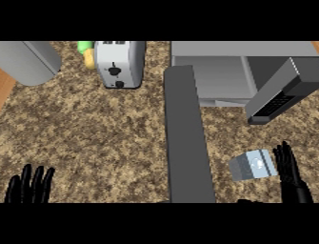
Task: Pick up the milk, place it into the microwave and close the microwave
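Milk (251, 165) beside open right hand (287, 164), near counter edge; microwave (222, 76) door open; left hand (30, 185) open.

Microwave mouth: the microwave (222, 71) stands open at the far right, its cavity bare and facing the counter.
Door: the microwave door (188, 138) swings out as a long dark slab down the middle, splitting left from right.
Right lane: the milk (251, 165) sits just beside the right hand (288, 167); granite lies bare from there up to the cavity.
Overhang: a grey panel (286, 90) tilts over the right side of that lane.
Left side: broad bare counter (84, 138); toaster (120, 63) and a grey cylinder (23, 60) line the far edge.
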